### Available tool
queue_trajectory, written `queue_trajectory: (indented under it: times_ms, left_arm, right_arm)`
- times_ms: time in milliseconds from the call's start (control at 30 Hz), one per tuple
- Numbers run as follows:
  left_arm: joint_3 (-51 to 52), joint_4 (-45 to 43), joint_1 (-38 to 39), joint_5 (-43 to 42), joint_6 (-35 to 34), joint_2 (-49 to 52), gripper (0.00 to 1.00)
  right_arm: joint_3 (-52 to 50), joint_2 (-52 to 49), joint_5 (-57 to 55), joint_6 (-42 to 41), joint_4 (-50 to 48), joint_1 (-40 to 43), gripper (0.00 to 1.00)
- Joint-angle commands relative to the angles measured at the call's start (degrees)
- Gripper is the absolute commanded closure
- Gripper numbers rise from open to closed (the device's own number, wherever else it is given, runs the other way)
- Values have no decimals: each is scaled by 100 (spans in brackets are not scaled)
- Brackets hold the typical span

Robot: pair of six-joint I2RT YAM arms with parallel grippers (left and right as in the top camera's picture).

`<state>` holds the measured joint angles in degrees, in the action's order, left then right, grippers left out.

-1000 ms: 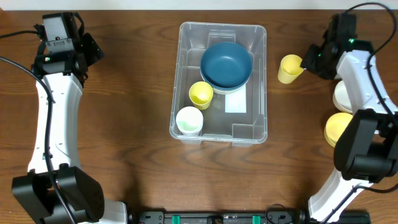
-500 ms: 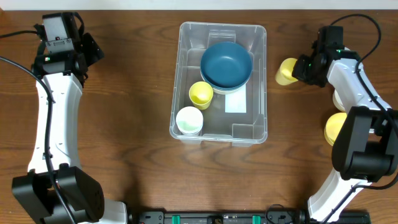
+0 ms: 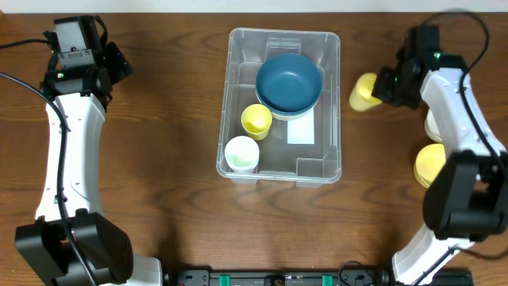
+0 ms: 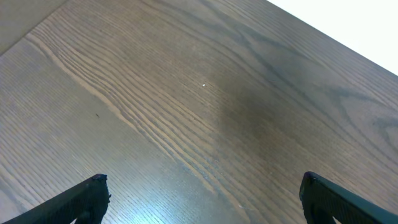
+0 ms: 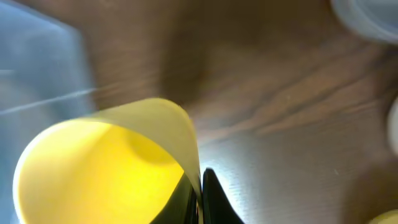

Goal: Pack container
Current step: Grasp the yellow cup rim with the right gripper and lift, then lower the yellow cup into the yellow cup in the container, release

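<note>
Since the container [image 3: 225,119] sits mid-table towards the far edge, already holding a blue bowl [image 3: 289,82], a small yellow cup [image 3: 256,120] and a pale cup [image 3: 241,153], we judge the packing partway done. Just beside its right wall is a loose yellow cup [image 3: 364,91], and our right fingers [image 5: 214,205] are pinched on its rim. Our left fingers [image 4: 81,199] stand wide over bare table near the far left corner, holding nothing. Next we must lift this cup over the wall and set it on the blue bowl in the container's far part.
</note>
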<state>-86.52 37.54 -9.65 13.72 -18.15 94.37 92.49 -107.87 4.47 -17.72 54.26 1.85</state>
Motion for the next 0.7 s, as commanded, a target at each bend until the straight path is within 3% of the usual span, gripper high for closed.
queue_trajectory:
  times_ms: [0, 300, 667]
  left_arm:
    - [-72, 17, -20, 72, 11, -83, 2]
    - [-72, 17, -20, 72, 13, -83, 2]
    - [-72, 20, -20, 72, 13, -83, 2]
  right_arm:
    - [870, 785, 44, 538, 459, -476, 99]
    - [1434, 1248, -413, 774, 737, -2262, 99]
    - [1434, 402, -1176, 750, 378, -3888, 99]
